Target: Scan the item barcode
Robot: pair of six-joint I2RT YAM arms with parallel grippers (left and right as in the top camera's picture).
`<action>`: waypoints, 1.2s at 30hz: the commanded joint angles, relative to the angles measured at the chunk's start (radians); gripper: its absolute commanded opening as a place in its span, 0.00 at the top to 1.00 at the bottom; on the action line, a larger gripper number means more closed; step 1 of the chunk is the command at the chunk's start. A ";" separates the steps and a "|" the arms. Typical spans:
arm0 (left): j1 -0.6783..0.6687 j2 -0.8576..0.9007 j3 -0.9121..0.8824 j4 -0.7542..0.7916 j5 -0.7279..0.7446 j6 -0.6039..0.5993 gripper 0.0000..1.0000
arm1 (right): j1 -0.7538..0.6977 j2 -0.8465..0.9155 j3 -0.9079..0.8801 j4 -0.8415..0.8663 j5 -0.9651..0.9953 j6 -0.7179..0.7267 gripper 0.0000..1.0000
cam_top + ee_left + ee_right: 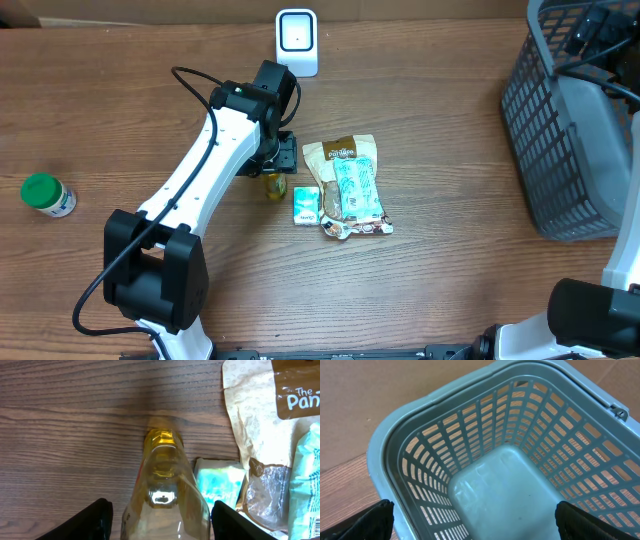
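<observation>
You are working with the left end effector [162, 510], and its two fingers [97, 520] are standing spread, one on each side of the small yellow bottle [162, 475]. A sliver of desk [65, 450] is showing between the left finger and the bottle. On the right side you cannot tell whether the finger is already touching it. Nothing is looking pinched yet.

The bottle is sitting directly under and between the fingers, and seems to be standing upright on the desk. Its long axis is running straight up and down, square to the line between the fingers. The fingers are therefore facing its narrow width, which I judge to be the right way to grip it.

Just beyond the right finger, a small teal pack [220, 480] is lying beside the bottle. Past that, a brown pouch [255, 425] is carrying a pale blue packet [307, 485] on top.

Farther ahead of the end effector, well apart from the bottle, the white scanner [297, 40] is standing at the desk's far edge. That is where the barcode will likely have to face.

The right end effector [477, 520] is hanging wide open and empty over the grey basket [385, 450], far off to the bottle's right. The left arm is clearly the nearer one.
</observation>
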 commanded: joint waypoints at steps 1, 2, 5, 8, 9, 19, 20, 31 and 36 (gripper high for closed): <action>-0.009 0.004 -0.023 0.011 -0.016 -0.023 0.35 | 0.000 -0.010 0.018 0.003 0.010 0.005 0.00; -0.009 0.004 -0.030 0.016 -0.016 -0.027 0.34 | 0.000 -0.010 0.018 0.003 0.010 0.005 0.00; -0.008 0.004 -0.045 0.030 -0.017 -0.029 0.34 | 0.000 -0.010 0.018 0.004 0.010 0.005 0.00; -0.008 0.004 -0.043 0.036 -0.016 -0.029 0.36 | 0.000 -0.010 0.018 0.004 0.010 0.005 0.00; -0.008 0.004 -0.043 0.037 -0.013 -0.029 0.36 | 0.000 -0.010 0.018 0.004 0.010 0.005 0.00; -0.008 0.004 -0.042 0.042 -0.009 -0.002 0.29 | 0.000 -0.010 0.018 0.004 0.010 0.005 0.00; -0.008 0.004 -0.042 0.042 -0.008 -0.002 0.29 | 0.000 -0.010 0.018 0.003 0.010 0.005 0.00; -0.001 0.003 0.110 -0.076 -0.011 0.097 0.15 | 0.000 -0.010 0.018 0.003 0.010 0.005 0.00; -0.001 0.003 0.209 -0.126 -0.020 0.103 0.11 | 0.000 -0.010 0.018 0.004 0.010 0.005 0.00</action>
